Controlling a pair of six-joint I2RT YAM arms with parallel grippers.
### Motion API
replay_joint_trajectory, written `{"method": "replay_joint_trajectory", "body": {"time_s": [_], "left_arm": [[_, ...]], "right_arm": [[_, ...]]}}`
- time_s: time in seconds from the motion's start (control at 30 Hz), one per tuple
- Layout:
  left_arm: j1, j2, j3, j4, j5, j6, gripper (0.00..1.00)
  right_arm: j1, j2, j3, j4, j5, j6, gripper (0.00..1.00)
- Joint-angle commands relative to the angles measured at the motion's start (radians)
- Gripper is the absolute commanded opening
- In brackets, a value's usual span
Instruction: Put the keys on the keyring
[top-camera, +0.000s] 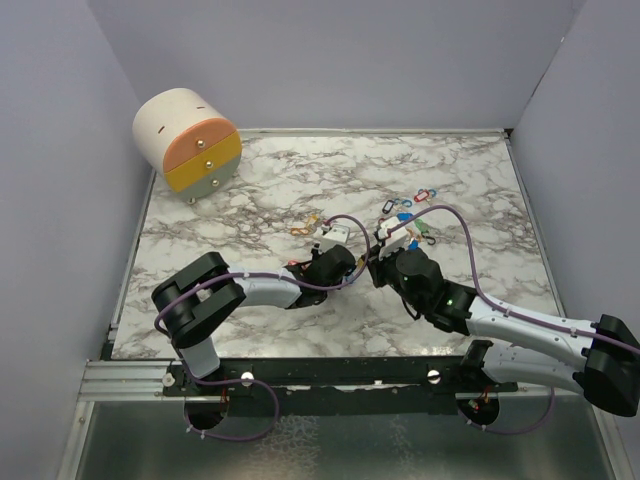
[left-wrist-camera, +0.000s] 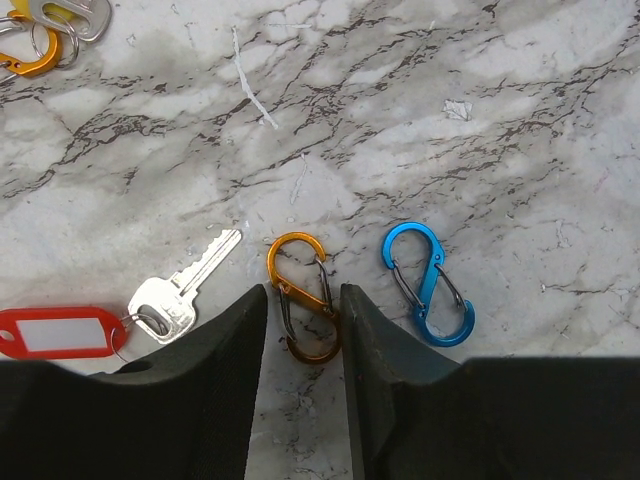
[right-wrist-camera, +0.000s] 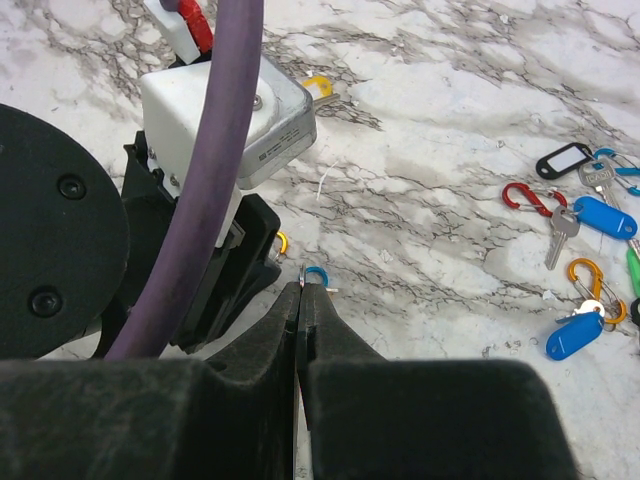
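My left gripper (left-wrist-camera: 303, 292) is open, low over the marble, with an orange S-shaped carabiner (left-wrist-camera: 305, 310) lying between its fingertips. A blue carabiner (left-wrist-camera: 428, 283) lies just to its right. A silver key (left-wrist-camera: 185, 290) with a red tag (left-wrist-camera: 60, 332) lies to its left. My right gripper (right-wrist-camera: 301, 288) is shut on a thin metal piece seen edge-on, seemingly a key. It hangs above the blue carabiner (right-wrist-camera: 316, 272), close to the left gripper (top-camera: 352, 262). More tagged keys (right-wrist-camera: 590, 215) lie at the right.
A cluster of coloured keys and carabiners (top-camera: 408, 208) lies beyond the grippers. An orange carabiner and a yellow-tagged key lie behind the left gripper. A round drawer unit (top-camera: 187, 140) stands at the far left corner. Walls close in the table.
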Motion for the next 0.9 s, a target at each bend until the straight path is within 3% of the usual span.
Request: {"method": "replay_joint_trajectory", "body": {"time_s": [0.0, 0.17, 0.3, 0.63, 0.87], "left_arm": [[-0.027, 0.032, -0.036, -0.100, 0.027, -0.004, 0.33], [-0.026, 0.036, -0.040, -0.086, 0.019, 0.000, 0.13], [-0.026, 0.036, -0.039, -0.080, 0.008, 0.011, 0.06], [-0.027, -0.084, -0.028, -0.114, 0.012, 0.035, 0.00], [-0.023, -0.199, 0.010, -0.142, 0.107, 0.073, 0.00]], "right_arm": [[0.005, 0.000, 0.005, 0.015, 0.005, 0.002, 0.01], [0.006, -0.005, 0.000, 0.011, 0.006, 0.003, 0.01], [0.006, -0.001, 0.000, 0.011, 0.003, 0.003, 0.01], [0.004, 0.073, 0.036, -0.010, -0.068, -0.028, 0.01], [0.006, 0.110, 0.047, -0.003, -0.102, -0.040, 0.01]]}}
